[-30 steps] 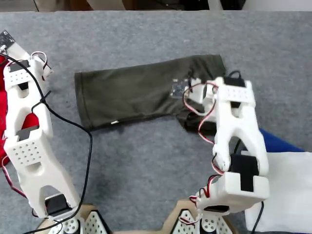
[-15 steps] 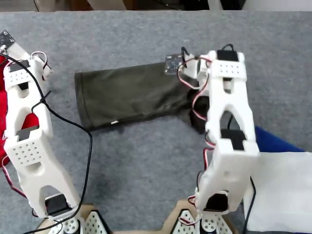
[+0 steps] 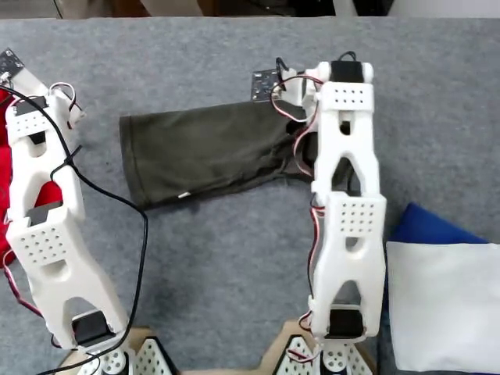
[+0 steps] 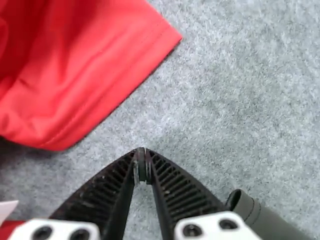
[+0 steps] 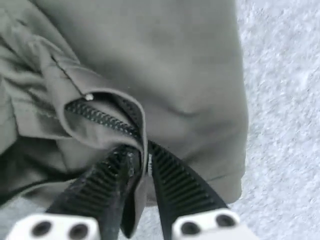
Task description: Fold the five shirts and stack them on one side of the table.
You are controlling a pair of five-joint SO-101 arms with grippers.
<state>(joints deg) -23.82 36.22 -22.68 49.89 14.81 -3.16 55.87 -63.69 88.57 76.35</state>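
The right arm (image 3: pixel 344 195) has stretched out from a bent pose at the near right to reach toward the far side, and the right end of the olive shirt (image 3: pixel 203 152) has gone with it: that end, a second ago already gathered in the gripper, is now bunched under the wrist. The left arm (image 3: pixel 39 203) has not moved.

The right gripper (image 5: pixel 141 155) is closed on a fold of the olive shirt, with cloth pinched between the tips. The left gripper (image 4: pixel 141 167) is closed with tips meeting and holds nothing. It sits over bare table (image 3: pixel 195 47) just beside a corner of the red shirt (image 4: pixel 65 65).

Position of goods: the olive shirt lies across the middle of the table, its left end flat. The red shirt is a loose heap at the left edge.

Progress, as I judge it: a white shirt (image 3: pixel 445 305) lies flat on a blue shirt (image 3: pixel 426 226) at the near right (apparently a stack begun, two deep). The olive shirt is mid-fold and not yet stacked, and the red one looks untouched. I count four shirts. Less than half is done.
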